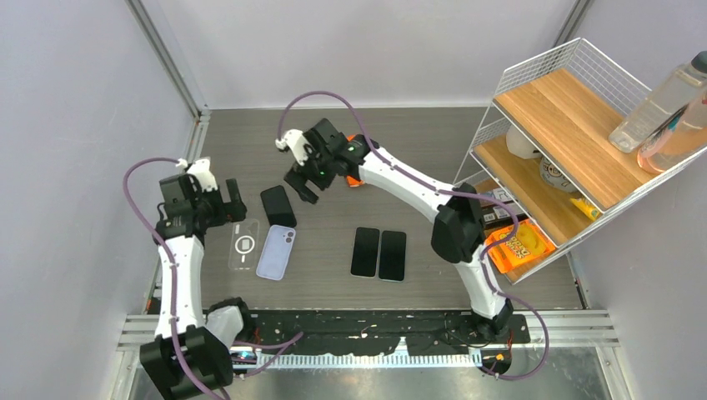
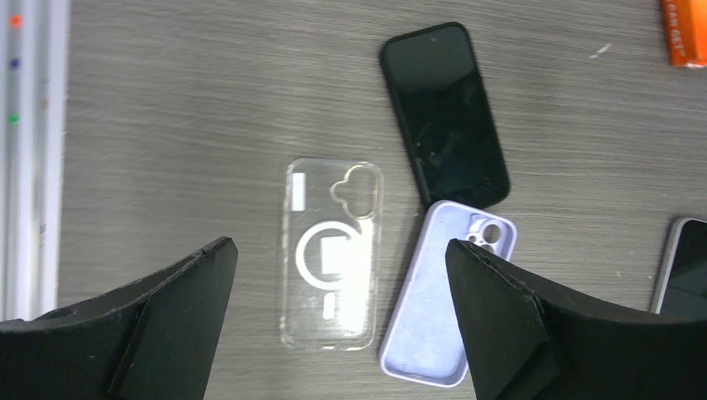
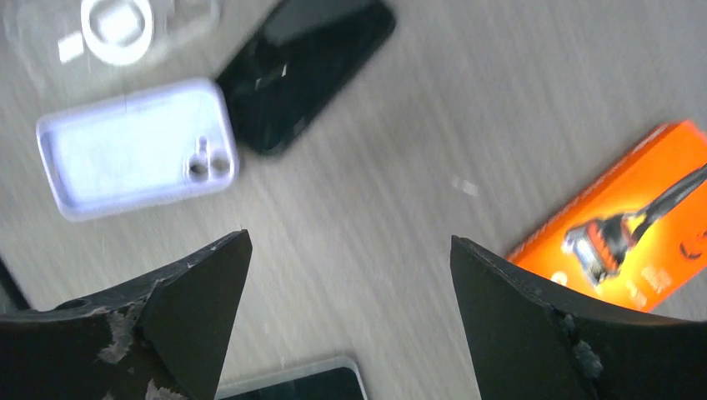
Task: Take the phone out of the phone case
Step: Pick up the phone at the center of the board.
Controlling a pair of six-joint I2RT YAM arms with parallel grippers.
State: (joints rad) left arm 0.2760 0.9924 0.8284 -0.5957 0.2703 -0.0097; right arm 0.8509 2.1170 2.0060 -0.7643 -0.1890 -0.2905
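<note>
A black phone [image 1: 278, 206] lies flat on the table, screen up, outside both cases; it also shows in the left wrist view [image 2: 444, 117] and the right wrist view [image 3: 304, 67]. Just in front of it lie an empty clear phone case [image 1: 243, 245] [image 2: 332, 254] and an empty lavender case [image 1: 276, 252] [image 2: 442, 300] [image 3: 137, 150], hollow side up. My left gripper [image 1: 227, 207] [image 2: 339, 243] hangs open above the clear case, holding nothing. My right gripper [image 1: 302, 185] [image 3: 350, 238] is open over bare table just behind the black phone, also holding nothing.
Two more dark phones [image 1: 365, 252] [image 1: 393, 255] lie side by side mid-table. An orange razor box [image 3: 625, 233] sits beside the right gripper. A wire shelf with wooden boards [image 1: 567, 125] holding bottles, cups and snack packs stands at the right.
</note>
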